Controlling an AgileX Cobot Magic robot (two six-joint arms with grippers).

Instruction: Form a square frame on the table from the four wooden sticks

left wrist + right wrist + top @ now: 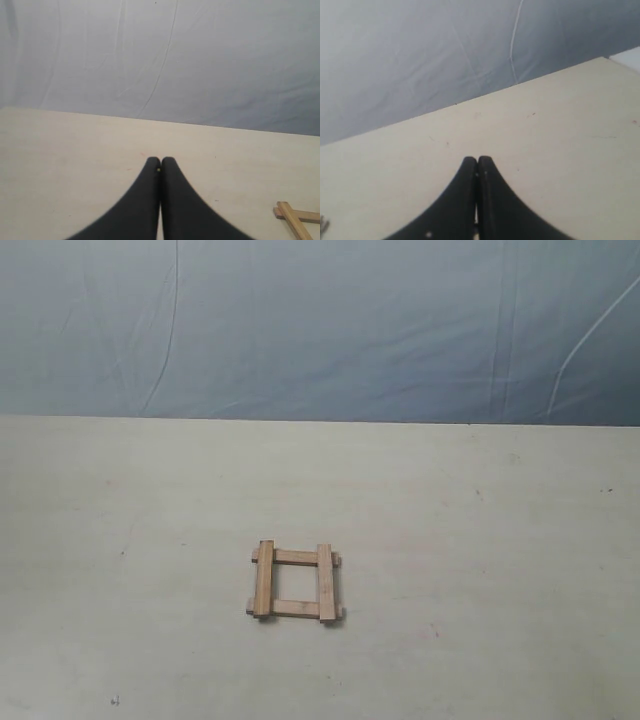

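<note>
Four light-brown wooden sticks lie as a small square frame on the pale cream table [480, 540] in the exterior view. Two sticks [264, 580] [325, 584] rest across the ends of the other two [295, 557] [295, 609]. One corner of that frame [295, 219] shows at the edge of the left wrist view. No arm appears in the exterior view. My left gripper [160, 161] is shut with nothing between its black fingers, over bare table. My right gripper [477, 160] is also shut and empty; a sliver of stick [323, 225] sits at that view's border.
A wrinkled blue-grey cloth backdrop [320, 330] hangs behind the table's far edge. The table corner [620, 57] shows in the right wrist view. Faint specks and scuffs mark the surface around the frame.
</note>
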